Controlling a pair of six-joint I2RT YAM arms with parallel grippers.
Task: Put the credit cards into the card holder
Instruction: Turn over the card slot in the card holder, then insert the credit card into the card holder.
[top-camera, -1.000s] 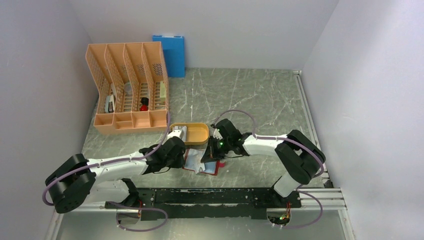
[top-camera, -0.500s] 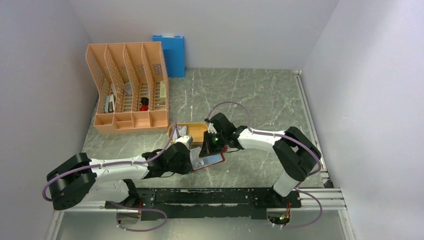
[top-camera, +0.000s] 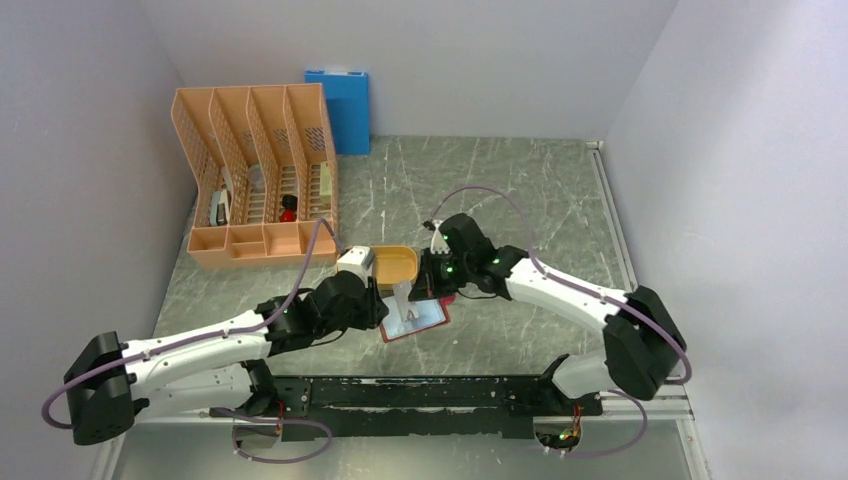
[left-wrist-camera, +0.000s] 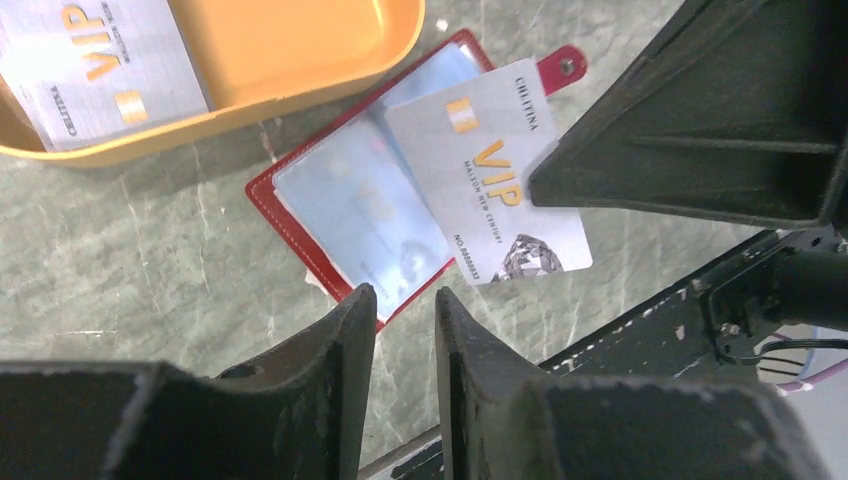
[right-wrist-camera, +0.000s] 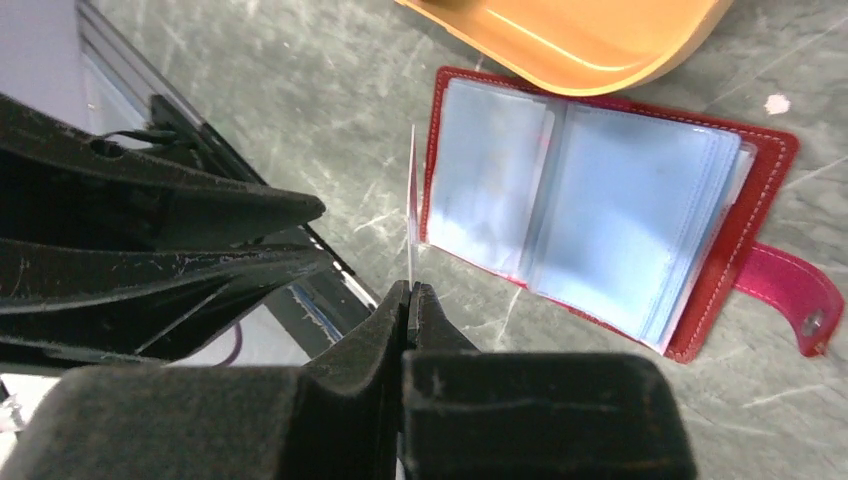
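Note:
The card holder (top-camera: 418, 322) lies open on the table just in front of the orange tray (top-camera: 396, 266), showing a red cover and pale blue pockets (right-wrist-camera: 600, 210). My right gripper (right-wrist-camera: 410, 290) is shut on a credit card (right-wrist-camera: 411, 190), held on edge over the holder's left side. In the left wrist view this white VIP card (left-wrist-camera: 490, 180) covers the holder's right half (left-wrist-camera: 350, 210). My left gripper (left-wrist-camera: 403, 305) hovers at the holder's left edge, slightly open and empty. A second credit card (left-wrist-camera: 100, 70) lies in the tray.
A peach file organizer (top-camera: 255, 180) with small items stands at the back left, with a blue folder (top-camera: 340, 105) against the rear wall. The black mounting rail (top-camera: 430, 390) runs along the near edge. Walls close in on both sides.
My left gripper rose by the holder's left side, and its jaws shut and then parted a little. The right gripper rose and moved a little sideways, still pinching the card. The holder now lies flat.

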